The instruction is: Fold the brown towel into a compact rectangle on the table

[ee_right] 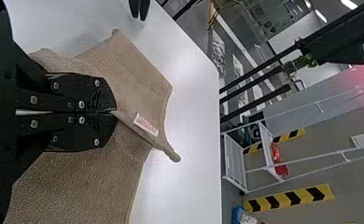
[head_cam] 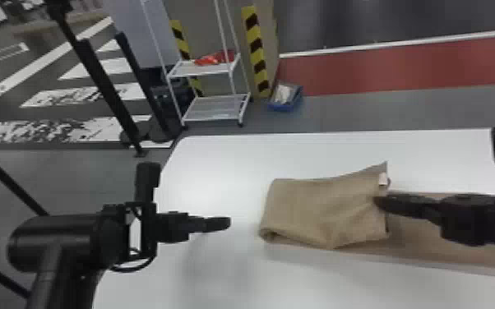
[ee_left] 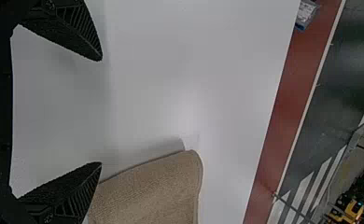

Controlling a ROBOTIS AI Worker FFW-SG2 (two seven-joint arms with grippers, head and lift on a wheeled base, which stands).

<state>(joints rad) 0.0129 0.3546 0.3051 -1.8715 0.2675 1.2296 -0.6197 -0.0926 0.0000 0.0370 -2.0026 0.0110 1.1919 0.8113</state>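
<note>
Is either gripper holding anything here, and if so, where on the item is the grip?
The right gripper holds the brown towel by an edge, near the white label. The left gripper is open and empty.

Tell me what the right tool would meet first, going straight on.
The right tool would probably meet the folded part of the towel it grips, though its height above that is unclear.

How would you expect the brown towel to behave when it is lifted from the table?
The brown towel will probably hang limp, since its raised edge already sags from the right gripper. It looks unlikely to slip easily, given its coarse, textured weave. Its loose fold may well open up.
</note>
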